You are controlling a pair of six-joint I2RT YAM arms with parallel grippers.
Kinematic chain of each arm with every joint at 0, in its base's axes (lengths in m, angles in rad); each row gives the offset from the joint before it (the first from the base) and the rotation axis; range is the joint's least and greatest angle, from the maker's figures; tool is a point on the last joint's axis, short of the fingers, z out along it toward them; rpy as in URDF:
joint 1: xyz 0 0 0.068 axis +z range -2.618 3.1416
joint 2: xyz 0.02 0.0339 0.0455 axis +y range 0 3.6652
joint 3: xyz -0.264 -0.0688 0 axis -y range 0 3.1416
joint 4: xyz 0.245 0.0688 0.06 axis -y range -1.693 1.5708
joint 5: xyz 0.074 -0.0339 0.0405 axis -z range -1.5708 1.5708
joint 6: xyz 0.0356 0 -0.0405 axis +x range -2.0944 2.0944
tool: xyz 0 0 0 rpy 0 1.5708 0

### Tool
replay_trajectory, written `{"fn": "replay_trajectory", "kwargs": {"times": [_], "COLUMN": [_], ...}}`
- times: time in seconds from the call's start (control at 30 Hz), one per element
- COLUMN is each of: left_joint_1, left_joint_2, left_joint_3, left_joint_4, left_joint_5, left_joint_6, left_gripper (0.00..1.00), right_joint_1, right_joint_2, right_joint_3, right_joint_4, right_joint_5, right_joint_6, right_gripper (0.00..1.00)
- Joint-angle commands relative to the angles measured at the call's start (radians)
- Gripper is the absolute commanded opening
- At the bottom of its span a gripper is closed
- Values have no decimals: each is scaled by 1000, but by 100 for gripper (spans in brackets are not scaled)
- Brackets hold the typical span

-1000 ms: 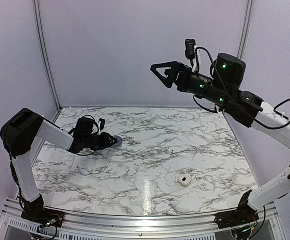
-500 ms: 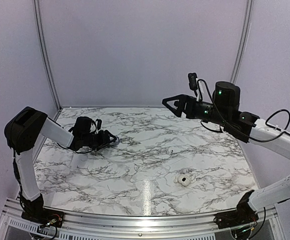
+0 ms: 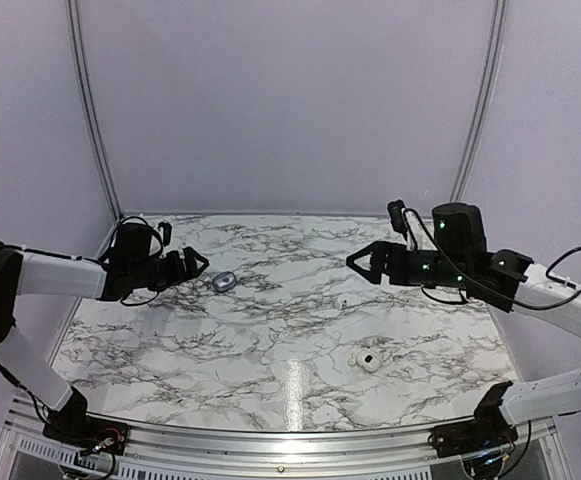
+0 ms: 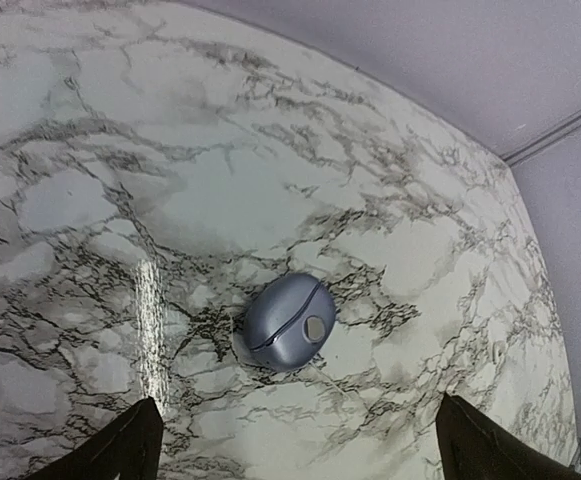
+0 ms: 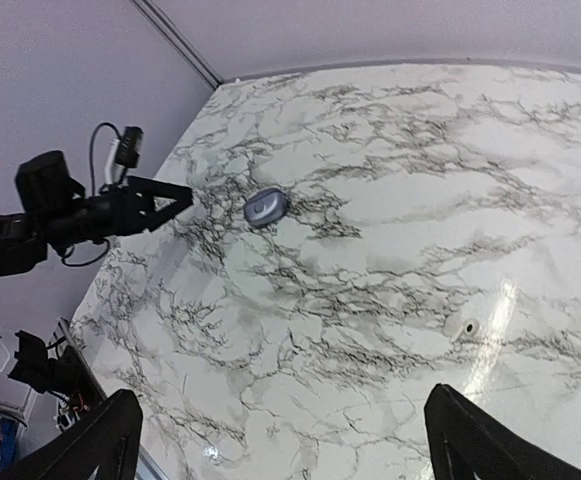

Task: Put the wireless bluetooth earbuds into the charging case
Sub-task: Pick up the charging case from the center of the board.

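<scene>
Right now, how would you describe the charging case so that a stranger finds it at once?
Look at the marble table, in its far left part, just ahead of the open left fingers. The charging case lies there: a closed bluish-lavender pebble, unlike the two tiny whitish earbuds further right.

On the table (image 3: 270,400), the charging case (image 3: 224,283) lies far-left of centre. The left gripper (image 3: 198,264) hangs just left of the case, apart from it, tips pointing right toward it. The first earbud (image 3: 342,301) lies on the table around the middle, well right of the case. The second earbud (image 3: 369,360) lies nearer and slightly right of the first. The right gripper (image 3: 355,263) is above the table, just nearer than the first earbud, tips pointing left.
</scene>
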Motion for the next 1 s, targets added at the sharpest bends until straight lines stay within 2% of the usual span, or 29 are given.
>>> {"fn": "replay_trajectory", "kwargs": {"times": [0.0, 0.17, 0.3, 0.4, 0.6, 0.67, 0.97], "left_joint_1": [1, -20, -58, -98, -224, -236, -252], "left_joint_2": [-209, -385, -465, -475, -484, -489, -510], "left_joint_3": [-67, -143, -190, -201, -198, -204, -227], "left_joint_4": [-60, -72, -73, -71, -63, -53, -13], "left_joint_5": [-96, -145, -116, -67, -98, -100, -47], "left_joint_6": [60, 62, 94, 127, 240, 248, 259], "left_gripper": [99, 99, 99, 99, 99, 99, 99], "right_joint_1": [-10, 7, 88, 115, 144, 146, 161], "right_joint_2": [-51, -41, -30, -14, -1, 5, 98], "right_joint_3": [-86, -169, -182, -207, -253, -262, -338], "right_joint_4": [-135, -220, -297, -306, -299, -277, -172], "right_joint_5": [84, 91, 199, 239, 281, 280, 227], "right_joint_6": [109, 115, 79, 54, -23, -30, -64], "right_gripper": [98, 90, 89, 89, 82, 77, 67]}}
